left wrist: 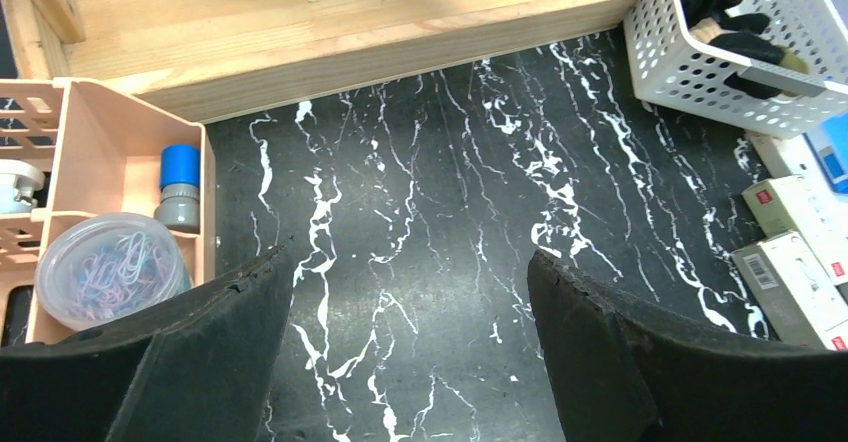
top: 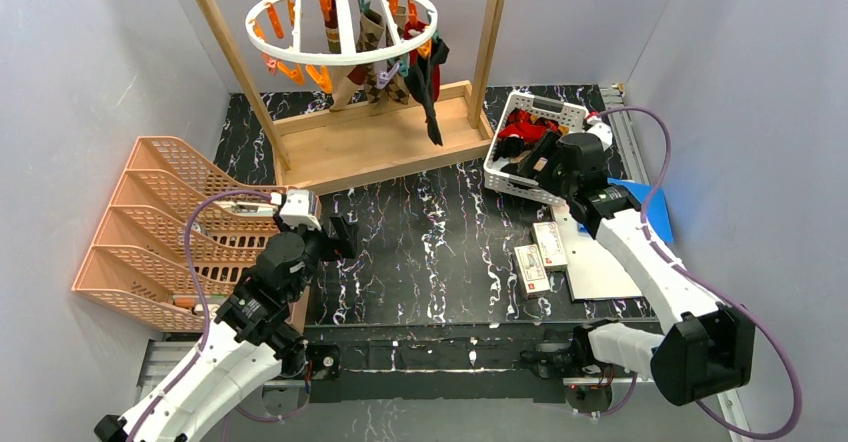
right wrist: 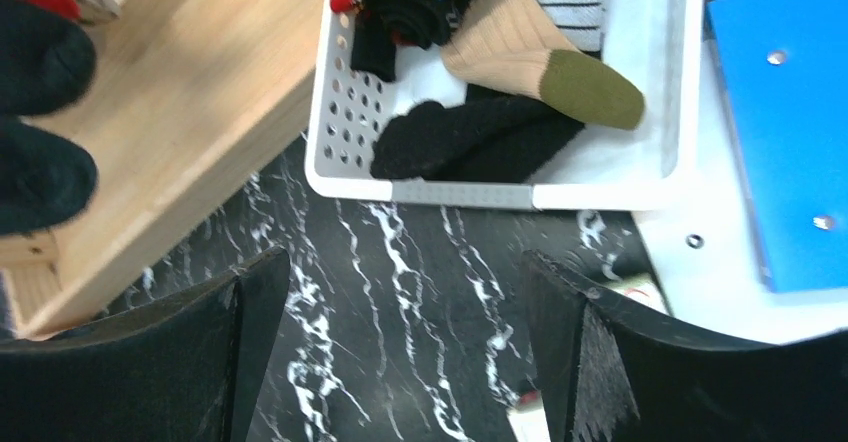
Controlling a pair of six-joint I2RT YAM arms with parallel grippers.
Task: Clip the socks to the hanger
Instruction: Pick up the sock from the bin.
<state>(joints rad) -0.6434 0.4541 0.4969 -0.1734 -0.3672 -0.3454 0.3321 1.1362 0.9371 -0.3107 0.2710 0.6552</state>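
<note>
R tool: jaws wide, empty, over desk, just short of basket. Loose socks lie inside, straight ahead; top black one runs crosswise to approach. R arm nearer. L tool: wide, empty, well apart. Rear hanger already carries several.

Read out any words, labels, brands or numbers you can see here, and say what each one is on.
No text is legible in any view.
Small white cardboard boxes: a red mark and a barcode show, but the print is too small and blurred to read.
</note>
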